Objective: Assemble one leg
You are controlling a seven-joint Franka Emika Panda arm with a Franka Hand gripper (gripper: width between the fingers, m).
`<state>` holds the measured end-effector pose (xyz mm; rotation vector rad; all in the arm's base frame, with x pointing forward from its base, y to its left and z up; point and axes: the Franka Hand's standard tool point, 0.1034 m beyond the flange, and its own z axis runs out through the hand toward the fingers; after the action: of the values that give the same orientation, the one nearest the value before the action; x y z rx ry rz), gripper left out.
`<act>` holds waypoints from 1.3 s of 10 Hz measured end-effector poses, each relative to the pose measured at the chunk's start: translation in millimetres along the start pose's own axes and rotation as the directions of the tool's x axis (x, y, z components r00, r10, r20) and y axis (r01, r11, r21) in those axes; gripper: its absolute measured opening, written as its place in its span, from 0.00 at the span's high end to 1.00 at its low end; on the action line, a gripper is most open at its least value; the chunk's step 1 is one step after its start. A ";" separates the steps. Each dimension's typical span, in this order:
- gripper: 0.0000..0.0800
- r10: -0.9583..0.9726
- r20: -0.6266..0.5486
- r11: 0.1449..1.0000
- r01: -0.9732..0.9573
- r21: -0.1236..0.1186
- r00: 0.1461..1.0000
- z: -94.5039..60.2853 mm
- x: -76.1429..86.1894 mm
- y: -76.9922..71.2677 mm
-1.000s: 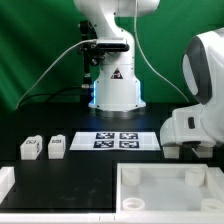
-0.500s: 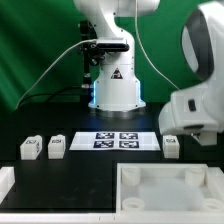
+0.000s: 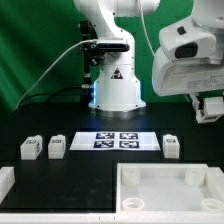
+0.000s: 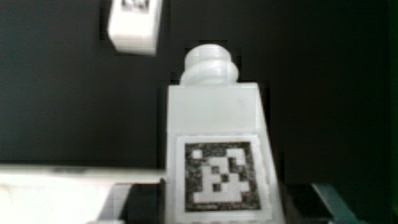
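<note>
My gripper (image 3: 210,107) hangs high at the exterior view's right, above the table. In the wrist view it (image 4: 217,208) is shut on a leg (image 4: 217,120), a white block with a black-and-white tag and a rounded peg at its far end. The dark fingers (image 4: 324,196) flank the leg's tagged end. A second leg (image 3: 171,146) lies on the black table below and also shows in the wrist view (image 4: 134,25). Two more legs (image 3: 30,148) (image 3: 56,146) lie at the exterior view's left.
The marker board (image 3: 115,140) lies mid-table in front of the robot base (image 3: 115,90). The large white rimmed tabletop (image 3: 160,168) lies at the front right. Another white part (image 3: 5,182) sits at the front left edge.
My gripper has risen from table level at the right to well above it, carrying a leg. The leg beside it stayed on the table and came into view.
</note>
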<state>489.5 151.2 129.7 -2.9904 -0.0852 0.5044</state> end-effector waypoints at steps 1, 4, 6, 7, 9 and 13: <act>0.64 -0.001 -0.093 1.000 0.001 -0.003 0.996 0.5 -1.0 1.3; 0.63 -0.111 -0.290 0.994 0.110 -0.018 0.951 -33.7 39.3 35.9; 0.63 -0.113 -0.489 0.993 0.112 -0.033 0.865 -76.6 78.6 42.5; 0.63 -0.113 -0.586 0.993 0.104 -0.049 0.802 -71.6 77.7 44.2; 0.63 -0.114 -0.732 0.993 0.087 -0.075 0.672 -72.1 77.0 51.0; 0.63 -0.109 -0.784 0.994 0.084 -0.073 0.611 -60.4 93.6 49.1</act>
<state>599.5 103.5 150.4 -2.8998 -0.1724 -0.8655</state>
